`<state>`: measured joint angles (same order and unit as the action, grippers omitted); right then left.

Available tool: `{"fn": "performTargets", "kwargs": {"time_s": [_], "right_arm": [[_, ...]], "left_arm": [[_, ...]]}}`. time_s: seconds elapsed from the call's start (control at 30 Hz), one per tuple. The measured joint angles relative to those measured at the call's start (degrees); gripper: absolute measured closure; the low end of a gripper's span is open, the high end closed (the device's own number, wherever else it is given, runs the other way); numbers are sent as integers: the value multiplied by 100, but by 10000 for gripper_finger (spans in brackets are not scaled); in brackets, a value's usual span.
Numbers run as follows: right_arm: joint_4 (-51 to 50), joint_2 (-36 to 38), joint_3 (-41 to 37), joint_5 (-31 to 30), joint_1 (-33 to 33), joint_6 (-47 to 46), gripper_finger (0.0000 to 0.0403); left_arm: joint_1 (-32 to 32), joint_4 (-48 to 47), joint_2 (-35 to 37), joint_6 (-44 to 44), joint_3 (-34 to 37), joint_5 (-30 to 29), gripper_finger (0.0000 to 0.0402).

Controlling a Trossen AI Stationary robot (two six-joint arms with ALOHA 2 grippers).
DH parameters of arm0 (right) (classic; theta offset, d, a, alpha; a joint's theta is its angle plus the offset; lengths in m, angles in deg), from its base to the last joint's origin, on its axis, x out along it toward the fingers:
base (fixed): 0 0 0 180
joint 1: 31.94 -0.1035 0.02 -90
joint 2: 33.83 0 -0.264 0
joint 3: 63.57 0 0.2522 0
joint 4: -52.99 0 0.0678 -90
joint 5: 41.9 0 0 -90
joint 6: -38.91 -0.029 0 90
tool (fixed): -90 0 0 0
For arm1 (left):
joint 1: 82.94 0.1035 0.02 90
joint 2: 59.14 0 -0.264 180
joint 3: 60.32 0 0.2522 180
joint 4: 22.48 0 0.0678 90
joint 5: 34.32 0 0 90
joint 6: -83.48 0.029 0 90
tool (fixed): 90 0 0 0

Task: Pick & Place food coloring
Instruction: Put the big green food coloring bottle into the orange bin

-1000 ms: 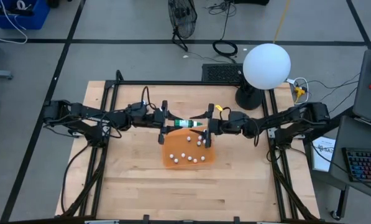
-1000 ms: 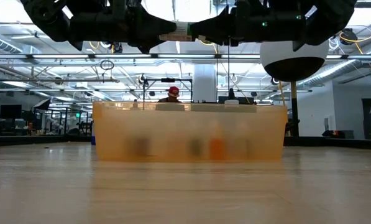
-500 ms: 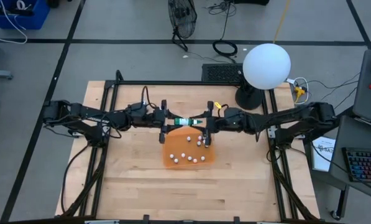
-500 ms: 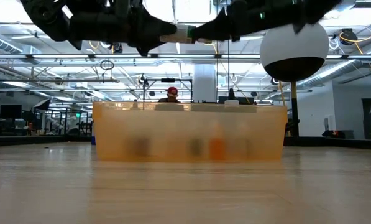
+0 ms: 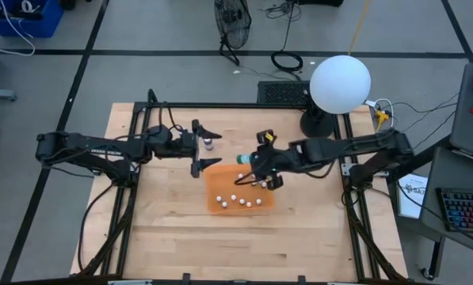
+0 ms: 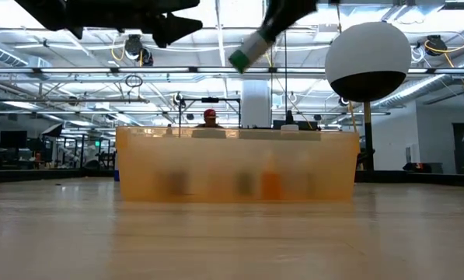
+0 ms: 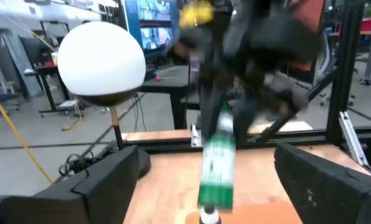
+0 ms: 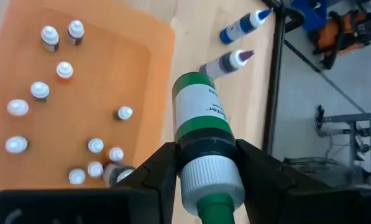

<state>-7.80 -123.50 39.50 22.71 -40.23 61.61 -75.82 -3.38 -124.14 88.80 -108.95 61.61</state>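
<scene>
Now only in the right gripper (image 5: 254, 161): green bottle (image 5: 245, 158), clamped near its cap end between both fingers (image 8: 157, 171), body jutting forward and tilted over the orange tray (image 5: 220, 203). A second ago gripped from both ends, level, between the two grippers above the tray's far edge; since then let go by the left gripper (image 5: 207, 151) and tilted by the right arm, still above the tray's far edge. In the low view, bottle (image 6: 250, 48) hanging slanted above the tray (image 6: 235, 165), cap end up and hidden by the gripper, green base lowest; before, held flat there between the two dark claws.

Left gripper drawn back from the handover spot, away from the tray toward its own side, jaws spread wide and empty, fingers (image 7: 104, 180) apart at either side of its wrist view with the green bottle (image 7: 217, 163) seen ahead between them, held from above by the other arm.

On the bare table beyond the tray, two more bottles standing upright: a blue one (image 8: 242, 26) and a purple one (image 8: 225, 63), side by side near the frame rail. In the high view, a small bottle (image 5: 210, 143) between the left gripper's spread fingers.

Inside the tray, many small white-capped bottles (image 8: 62, 70) standing upright, unchanged from before. White globe lamp (image 5: 340, 85) at the table's far right corner, unmoved.
</scene>
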Motion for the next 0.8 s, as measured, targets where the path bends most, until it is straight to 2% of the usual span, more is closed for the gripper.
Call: {"fn": "performTargets", "kwargs": {"time_s": [0.1, 0.27, 0.33, 0.53, 0.8], "right_arm": [[-1067, -707, 1235, 28, 146, -13, 279], [-2616, -2069, 2776, 1131, 506, -161, 279], [-3046, -2398, 3107, 1285, 578, -166, 279], [-3321, -3070, 3106, 1362, 684, -40, 279], [-3021, -3122, 2657, 1344, 722, 6, 280]], "left_arm": [[-2, -104, 75, 9, -1, 0, 56], [-2, -398, 66, 68, -1, -2, 82], [-2, -590, 68, 177, -1, -2, 90], [0, -778, 66, 247, 1, -2, 104], [0, -903, 66, 316, 1, -2, 97]]}}
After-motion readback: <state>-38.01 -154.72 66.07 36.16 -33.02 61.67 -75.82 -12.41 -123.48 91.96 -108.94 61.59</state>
